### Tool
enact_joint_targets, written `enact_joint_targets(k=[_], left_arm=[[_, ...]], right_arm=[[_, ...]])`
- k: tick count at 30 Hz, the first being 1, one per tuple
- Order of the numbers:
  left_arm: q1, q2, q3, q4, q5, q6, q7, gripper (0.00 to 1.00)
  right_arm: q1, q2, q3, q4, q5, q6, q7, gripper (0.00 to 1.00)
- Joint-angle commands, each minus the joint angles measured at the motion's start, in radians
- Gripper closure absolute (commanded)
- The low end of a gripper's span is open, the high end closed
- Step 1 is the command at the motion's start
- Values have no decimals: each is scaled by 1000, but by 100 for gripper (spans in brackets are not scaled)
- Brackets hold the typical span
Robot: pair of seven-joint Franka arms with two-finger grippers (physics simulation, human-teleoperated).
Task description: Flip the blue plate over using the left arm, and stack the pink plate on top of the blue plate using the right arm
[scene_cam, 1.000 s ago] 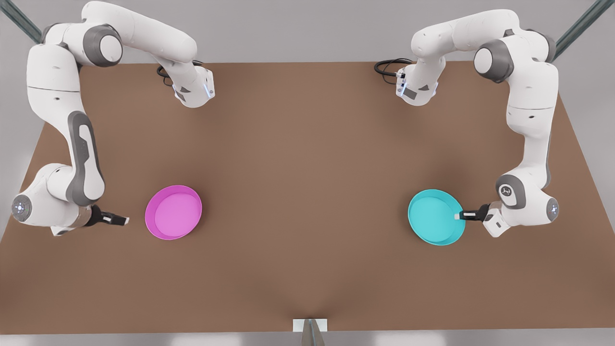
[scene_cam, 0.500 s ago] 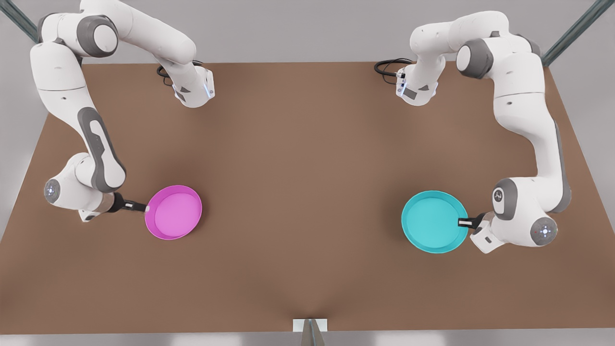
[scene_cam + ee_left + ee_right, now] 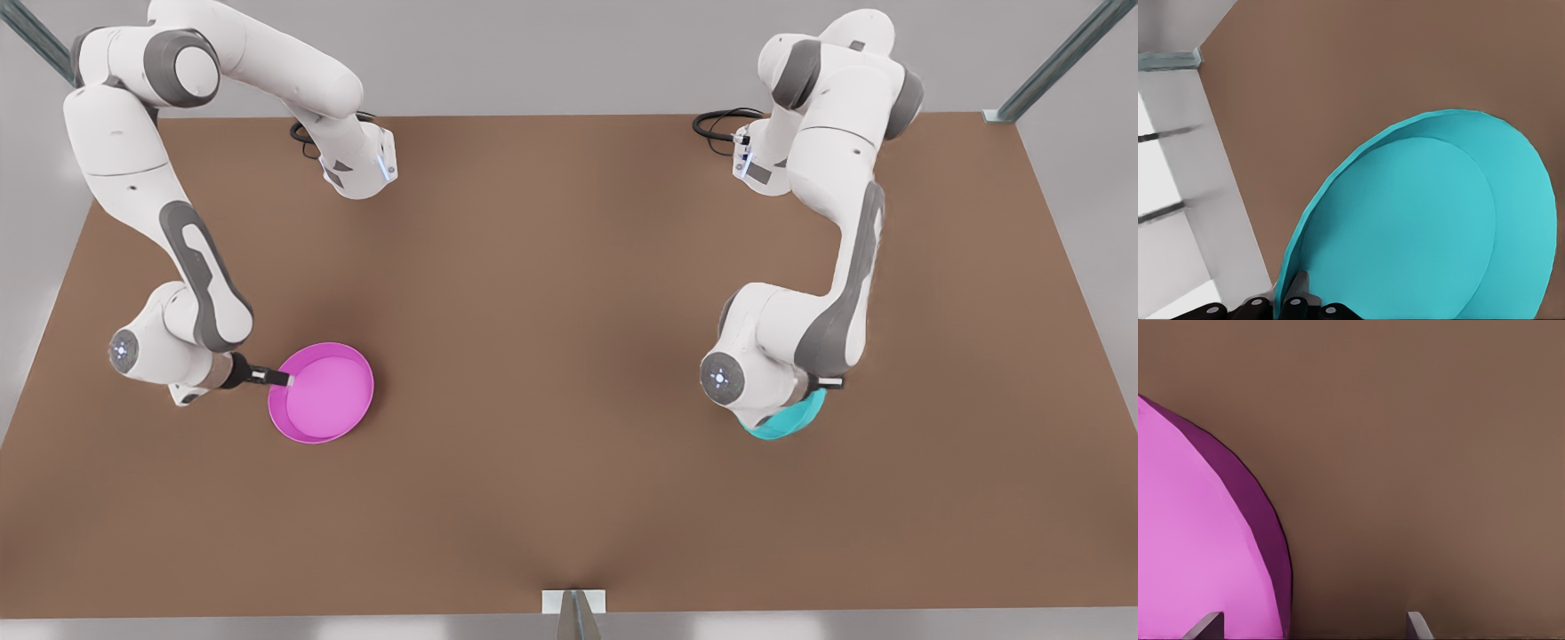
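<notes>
In the lower right of the front view, the left gripper (image 3: 822, 384) is clenched on the rim of the blue plate (image 3: 787, 422), which is tilted and mostly hidden under the arm's wrist. At lower left, the right gripper (image 3: 283, 380) sits at the rim of the pink plate (image 3: 324, 393) lying flat on the table (image 3: 551, 356), its fingers (image 3: 1418, 627) spread apart astride the edge.
</notes>
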Motion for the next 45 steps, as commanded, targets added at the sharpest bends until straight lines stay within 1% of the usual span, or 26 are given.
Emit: enact_joint_targets(k=[1, 3, 6, 8, 11, 15, 17, 18, 26, 27, 28, 31, 33, 35, 40, 41, 42, 45], left_arm=[[-16, 0, 0, 0, 121, -14, -20, 79], [-94, 5, 0, -2, 202, -94, -77, 79], [-189, 26, 0, -9, 299, -192, -198, 79], [-246, 54, -1, -12, 400, -267, -263, 79], [-295, 89, -1, -44, 509, -339, -344, 79], [-376, 138, -1, -49, 578, -444, -390, 79], [-421, 164, -1, -48, 594, -476, -393, 79], [-444, 182, -1, -49, 607, -497, -416, 79], [-592, 296, -3, -57, 577, -614, -447, 79], [-608, 307, -3, -57, 572, -625, -447, 79], [-625, 317, -3, -54, 561, -632, -447, 79], [-655, 345, -3, -49, 546, -657, -449, 79], [-677, 359, -3, -46, 532, -658, -447, 79], [-691, 394, -3, -9, 518, -658, -447, 79], [-694, 426, -9, -8, 503, -654, -447, 79], [-694, 431, -12, -6, 503, -654, -449, 79], [-694, 440, -13, 6, 482, -654, -468, 79], [-694, 451, -15, 28, 454, -654, -485, 79]], right_arm=[[0, -2, 0, -9, 0, 0, 2, 0], [0, -2, 0, -21, 0, -2, 2, 0], [2, -2, 28, -13, 0, 0, 15, 0], [2, -2, 31, -13, 0, 0, 17, 0], [2, -2, 35, -13, 0, 0, 25, 0], [2, 0, 35, 1, 0, 1, 25, 0], [2, 3, 35, 2, 0, 1, 21, 7], [2, 4, 37, 7, 2, 1, 15, 8], [-8, 13, 44, 17, 51, -6, -63, 8], [-8, 13, 44, 19, 51, -6, -63, 15], [-8, 13, 43, 19, 51, -8, -63, 17], [-5, 13, 43, 21, 52, -6, -61, 31], [0, 13, 43, 21, 51, -6, -60, 37], [0, 15, 43, 21, 51, -6, -57, 38], [0, 29, 43, 30, 51, -6, -60, 37], [0, 29, 43, 33, 51, -6, -60, 39], [0, 30, 43, 34, 51, -6, -60, 45], [0, 30, 43, 34, 51, -6, -61, 52]])
